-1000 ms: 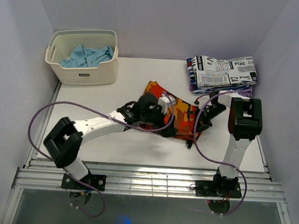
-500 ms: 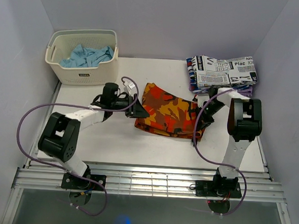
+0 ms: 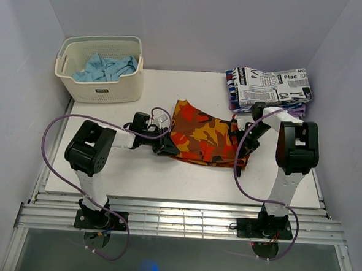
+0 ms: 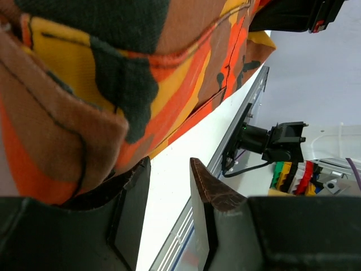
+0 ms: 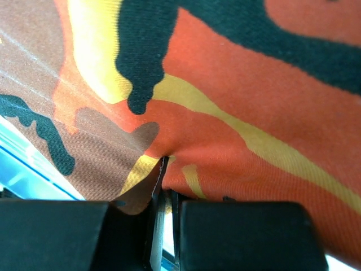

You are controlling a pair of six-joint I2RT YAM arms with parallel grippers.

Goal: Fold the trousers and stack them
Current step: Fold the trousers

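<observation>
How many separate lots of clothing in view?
3: camo trousers mid-table; newspaper-print stack at the far right corner; blue cloth in the basket far left. Other garments may be hidden under the stack's top piece.

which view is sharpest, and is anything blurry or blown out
Top external: sharpest, evenly lit, trousers clear. Left wrist: nearest cloth soft, white table glaring. Right wrist: weave crisp, right gripper shows as featureless black.

Orange, red, yellow and black-brown camouflage trousers (image 3: 202, 137); cream basket (image 3: 97, 93); light blue cloth (image 3: 105, 67)
</observation>
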